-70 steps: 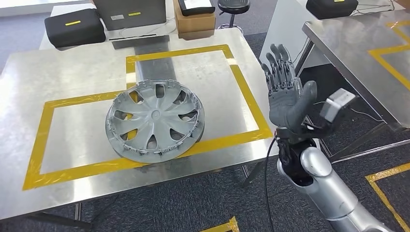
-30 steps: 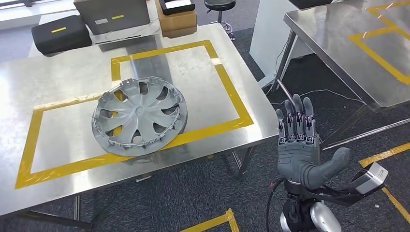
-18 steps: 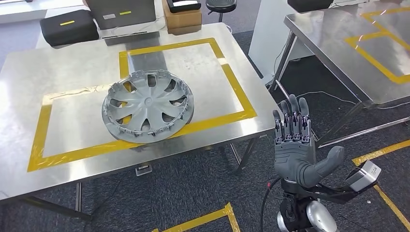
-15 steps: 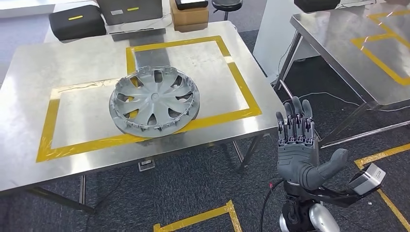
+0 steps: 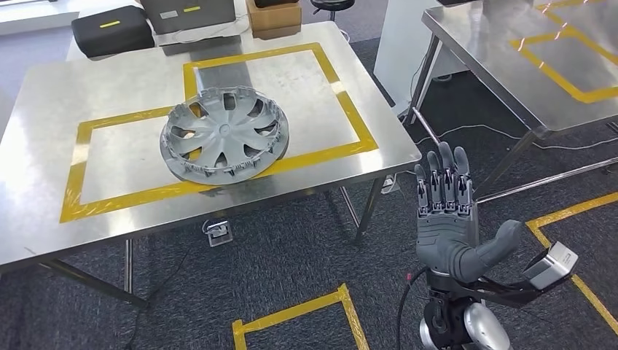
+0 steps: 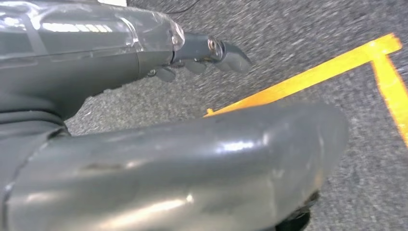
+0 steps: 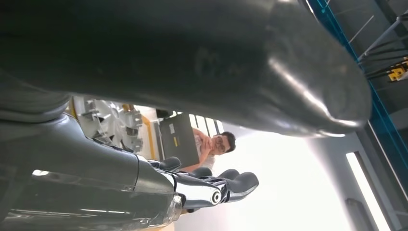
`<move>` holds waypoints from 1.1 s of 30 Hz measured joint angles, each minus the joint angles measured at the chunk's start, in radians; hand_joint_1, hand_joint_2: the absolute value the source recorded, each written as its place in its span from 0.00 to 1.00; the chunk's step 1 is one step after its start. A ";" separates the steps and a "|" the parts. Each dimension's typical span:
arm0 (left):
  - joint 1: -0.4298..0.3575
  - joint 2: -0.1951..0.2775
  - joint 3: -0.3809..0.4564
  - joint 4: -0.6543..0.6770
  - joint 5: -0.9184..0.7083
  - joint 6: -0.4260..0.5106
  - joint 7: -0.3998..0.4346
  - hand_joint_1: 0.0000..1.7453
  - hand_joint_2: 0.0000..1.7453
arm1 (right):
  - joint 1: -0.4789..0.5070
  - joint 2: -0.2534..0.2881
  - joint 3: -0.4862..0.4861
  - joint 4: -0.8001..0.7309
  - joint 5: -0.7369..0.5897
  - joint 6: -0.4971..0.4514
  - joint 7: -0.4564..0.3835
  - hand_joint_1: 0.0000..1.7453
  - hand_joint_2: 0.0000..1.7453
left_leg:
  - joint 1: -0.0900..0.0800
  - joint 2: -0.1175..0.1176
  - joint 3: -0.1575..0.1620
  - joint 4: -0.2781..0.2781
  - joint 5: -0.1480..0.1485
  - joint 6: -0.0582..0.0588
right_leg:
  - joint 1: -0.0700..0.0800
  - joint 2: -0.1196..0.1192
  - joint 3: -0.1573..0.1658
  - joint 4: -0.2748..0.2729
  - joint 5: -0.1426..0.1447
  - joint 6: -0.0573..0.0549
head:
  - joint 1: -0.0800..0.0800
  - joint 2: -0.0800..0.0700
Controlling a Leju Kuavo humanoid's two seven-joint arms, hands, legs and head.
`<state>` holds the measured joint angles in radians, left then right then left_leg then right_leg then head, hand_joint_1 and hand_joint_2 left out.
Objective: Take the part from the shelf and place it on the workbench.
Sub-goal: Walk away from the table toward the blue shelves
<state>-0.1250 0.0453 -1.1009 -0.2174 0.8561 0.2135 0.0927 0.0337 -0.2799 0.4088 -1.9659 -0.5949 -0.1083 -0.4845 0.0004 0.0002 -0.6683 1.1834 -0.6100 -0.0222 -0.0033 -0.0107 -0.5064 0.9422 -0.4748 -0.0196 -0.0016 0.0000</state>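
Note:
The part, a grey plastic hubcap [image 5: 224, 135], lies flat on the steel workbench [image 5: 306, 87], across the near edge of a yellow tape rectangle. My right hand [image 5: 446, 219] is raised over the floor in front of the bench's right corner, palm toward me, fingers straight and spread, holding nothing. In the right wrist view the hubcap [image 7: 108, 122] shows beyond the right hand [image 7: 192, 187]. In the left wrist view my left hand [image 6: 144, 144] hangs over grey carpet with its fingers [image 6: 211, 50] extended and nothing in it.
A black case [image 5: 113, 30], a grey box [image 5: 191, 13] and a cardboard box [image 5: 274, 16] stand at the bench's far edge. A second steel table [image 5: 525, 65] is at the right. Yellow tape [image 5: 291, 317] marks the carpet. A person [image 7: 211, 144] sits in the distance.
The whole picture has shifted, so the camera moved. My right hand dropped from beside the bench edge to lower over the floor, still spread. The hubcap stays on the bench.

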 joint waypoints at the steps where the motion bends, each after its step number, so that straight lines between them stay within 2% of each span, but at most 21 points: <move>1: 0.000 0.000 0.000 0.000 0.000 0.000 0.000 0.00 0.00 | 0.001 0.000 0.000 0.001 0.000 0.000 0.000 0.00 0.00 | 0.004 0.000 -0.005 0.052 -0.022 -0.005 | -0.001 -0.001 -0.017 0.003 0.011 0.002 | -0.003 0.000; 2: 0.000 0.000 0.000 0.000 0.000 0.000 0.000 0.00 0.00 | 0.001 0.001 0.001 0.002 0.000 0.000 0.000 0.00 0.00 | 0.008 -0.001 0.000 0.080 -0.017 -0.009 | -0.002 -0.002 -0.035 0.008 0.021 0.005 | -0.005 0.000; 3: 0.000 0.000 0.000 0.000 0.000 0.000 0.000 0.00 0.00 | 0.001 0.002 0.001 0.003 0.000 0.000 0.000 0.00 0.00 | 0.012 0.000 0.020 0.079 0.007 -0.014 | -0.004 -0.003 -0.055 0.014 0.030 0.009 | -0.007 0.000; 5: -0.001 0.001 0.000 0.000 0.000 0.001 0.000 0.00 0.00 | 0.001 0.003 0.002 0.004 0.000 0.000 0.000 0.00 0.00 | 0.020 0.000 0.102 -0.011 0.058 -0.024 | -0.011 -0.004 -0.092 0.035 0.045 0.021 | -0.009 0.000; 7: -0.003 0.000 0.000 0.000 0.000 0.001 0.000 0.00 0.00 | 0.001 0.004 0.002 0.004 0.001 0.000 0.000 0.00 0.00 | 0.021 -0.003 0.187 -0.134 0.049 -0.024 | -0.013 -0.003 -0.118 0.057 0.055 0.034 | -0.012 0.000; 9: -0.003 0.000 0.000 0.000 0.000 0.001 0.000 0.00 0.00 | 0.001 0.004 0.002 0.002 0.002 0.000 0.000 0.00 0.00 | 0.015 -0.006 0.210 -0.182 0.030 -0.009 | -0.014 -0.002 -0.129 0.065 0.069 0.046 | -0.010 0.000; 11: -0.003 0.001 0.000 0.000 0.000 0.002 0.001 0.00 0.00 | 0.003 0.005 0.004 0.002 0.002 -0.001 0.000 0.00 0.00 | 0.013 -0.006 0.193 -0.179 0.044 0.014 | -0.019 -0.001 -0.135 0.068 0.069 0.059 | -0.005 0.000; 12: -0.003 0.001 0.000 0.000 0.000 0.002 0.001 0.00 0.00 | 0.004 0.005 0.004 0.002 0.002 -0.002 0.001 0.00 0.00 | 0.012 -0.005 0.182 -0.179 0.055 0.025 | -0.021 0.000 -0.142 0.085 0.043 0.063 | -0.002 0.000; 15: -0.003 0.001 0.000 0.000 0.000 0.002 0.002 0.00 0.00 | 0.005 0.005 0.006 0.003 0.002 -0.004 0.003 0.00 0.00 | 0.006 -0.004 0.143 -0.179 0.092 0.046 | -0.022 0.002 -0.174 0.244 -0.110 0.070 | 0.012 0.000; 16: -0.003 0.000 0.000 0.000 0.000 0.002 0.002 0.00 0.00 | 0.005 0.005 0.006 0.003 0.002 -0.005 0.003 0.00 0.00 | 0.002 -0.004 0.128 -0.178 0.104 0.049 | -0.022 0.003 -0.180 0.304 -0.140 0.069 | 0.018 0.000; 17: -0.002 0.000 0.000 0.000 0.000 0.002 0.002 0.00 0.00 | 0.005 0.005 0.006 0.004 0.002 -0.007 0.003 0.00 0.00 | -0.003 -0.005 0.112 -0.178 0.117 0.051 | -0.020 0.004 -0.176 0.344 -0.145 0.066 | 0.022 0.000; 19: -0.002 0.000 0.000 0.000 0.000 0.002 0.002 0.00 0.00 | 0.004 0.005 0.006 0.005 0.002 -0.009 0.003 0.00 0.00 | -0.013 -0.005 0.081 -0.177 0.140 0.053 | -0.014 0.005 -0.127 0.323 -0.102 0.051 | 0.029 0.000; 21: -0.002 -0.002 0.000 0.000 0.000 0.003 0.002 0.00 0.00 | 0.003 0.005 0.006 0.003 0.002 -0.012 0.003 0.00 0.00 | -0.021 -0.005 0.060 -0.177 0.161 0.053 | 0.005 0.007 -0.022 0.184 -0.068 0.021 | 0.035 0.000; 23: -0.002 -0.006 0.000 -0.001 0.000 0.005 0.002 0.00 0.00 | 0.001 0.005 0.006 -0.003 0.002 -0.013 0.003 0.00 0.00 | -0.022 -0.004 0.050 -0.177 0.180 0.047 | 0.021 0.009 0.067 0.048 -0.077 -0.001 | 0.037 0.000; 24: -0.002 -0.008 0.000 -0.001 0.000 0.005 0.003 0.00 0.00 | 0.001 0.005 0.006 -0.005 0.002 -0.014 0.003 0.00 0.00 | -0.020 -0.003 0.047 -0.177 0.189 0.041 | 0.027 0.009 0.085 0.014 -0.082 -0.005 | 0.038 0.000; 26: -0.001 -0.008 0.000 -0.001 0.001 0.005 0.004 0.00 0.00 | 0.001 0.005 0.006 -0.006 0.002 -0.015 0.003 0.00 0.00 | -0.015 -0.002 0.038 -0.177 0.199 0.031 | 0.028 0.008 0.079 -0.003 -0.065 -0.006 | 0.043 0.000; 27: 0.000 -0.007 0.000 0.000 0.001 0.006 0.004 0.00 0.00 | 0.002 0.005 0.006 -0.006 0.001 -0.015 0.003 0.00 0.00 | -0.015 -0.002 0.030 -0.165 0.181 0.025 | 0.026 0.006 0.071 -0.009 -0.053 -0.009 | 0.043 0.000; 30: 0.001 -0.005 0.000 0.000 0.001 0.006 0.003 0.00 0.00 | 0.004 0.005 0.006 -0.006 0.000 -0.018 0.003 0.00 0.00 | -0.006 -0.003 -0.013 -0.032 0.047 0.007 | 0.019 0.003 0.032 -0.019 -0.017 -0.013 | 0.030 0.000; 31: 0.001 -0.005 0.000 0.000 0.001 0.006 0.002 0.00 0.00 | 0.006 0.005 0.006 -0.006 0.000 -0.019 0.003 0.00 0.00 | -0.001 -0.003 -0.026 0.029 0.018 0.002 | 0.018 0.002 0.017 -0.017 -0.006 -0.012 | 0.028 0.000; 32: 0.001 -0.004 0.000 0.000 0.001 0.007 0.001 0.00 0.00 | 0.007 0.005 0.006 -0.006 0.000 -0.020 0.003 0.00 0.00 | 0.003 -0.003 -0.031 0.076 0.017 -0.004 | 0.016 0.001 0.002 -0.015 0.004 -0.008 | 0.026 0.000; 33: 0.001 -0.004 0.000 0.000 0.001 0.007 0.000 0.00 0.00 | 0.009 0.005 0.006 -0.006 0.000 -0.022 0.003 0.00 0.00 | 0.006 -0.002 -0.025 0.099 0.040 -0.009 | 0.013 0.000 -0.014 -0.010 0.014 -0.004 | 0.023 0.000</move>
<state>-0.1242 0.0414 -1.1009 -0.2174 0.8568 0.2207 0.0929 0.0432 -0.2753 0.4146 -1.9718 -0.5948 -0.1307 -0.4814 0.0065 -0.0019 -0.6935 1.2823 -0.5705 -0.0317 0.0097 -0.0110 -0.5202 0.9321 -0.4612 -0.0241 0.0211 0.0000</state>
